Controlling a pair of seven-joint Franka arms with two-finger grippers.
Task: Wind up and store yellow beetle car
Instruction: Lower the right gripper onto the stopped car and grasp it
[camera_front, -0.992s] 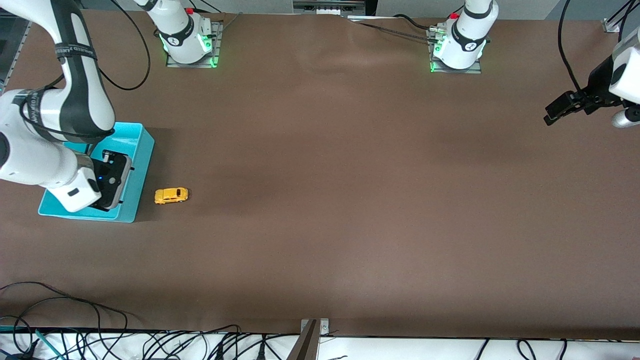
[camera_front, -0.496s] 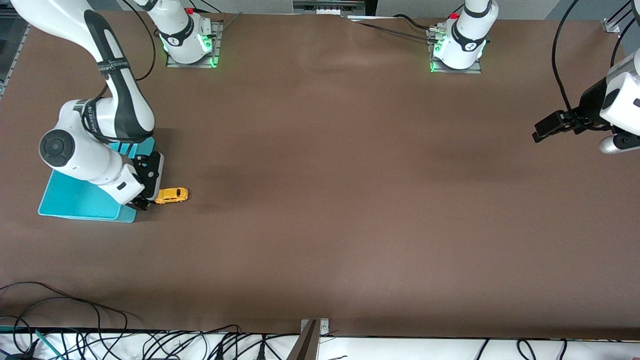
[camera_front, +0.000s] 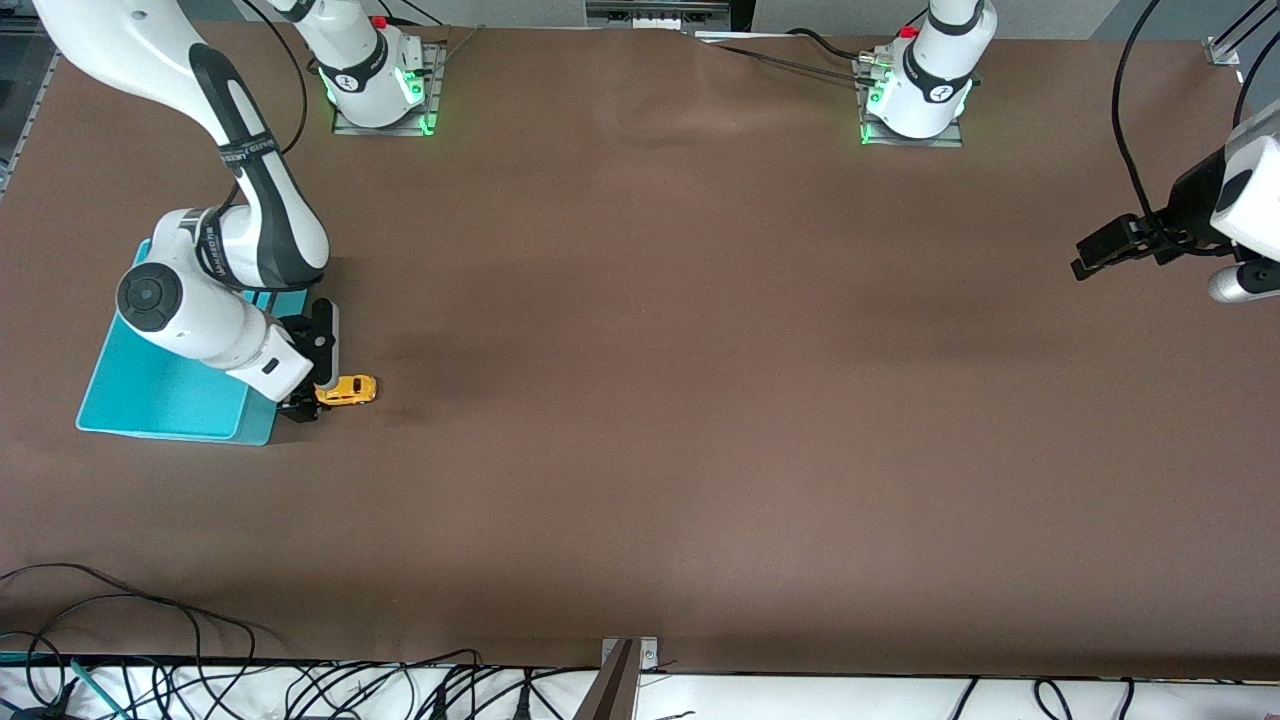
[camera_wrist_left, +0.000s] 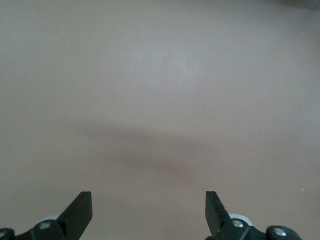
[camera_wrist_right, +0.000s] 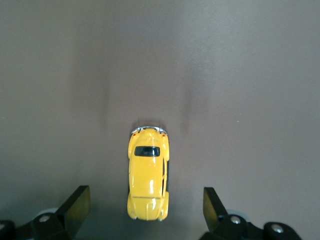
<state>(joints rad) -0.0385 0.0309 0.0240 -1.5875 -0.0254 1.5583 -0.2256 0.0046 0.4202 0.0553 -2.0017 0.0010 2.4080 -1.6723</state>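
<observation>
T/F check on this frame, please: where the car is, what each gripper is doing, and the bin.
1. The small yellow beetle toy car stands on its wheels on the brown table. True.
2. The right gripper is shut on the car. False: its fingers stand open on either side of the car, clear of it.
3. The car lies inside the turquoise plastic bin. False: it sits on the table beside the bin, toward the left arm's end.
4. The left gripper is open over bare table, with nothing between its fingers. True.
5. The left gripper hovers over the bin. False: that arm waits at its own end of the table, away from the bin.
</observation>
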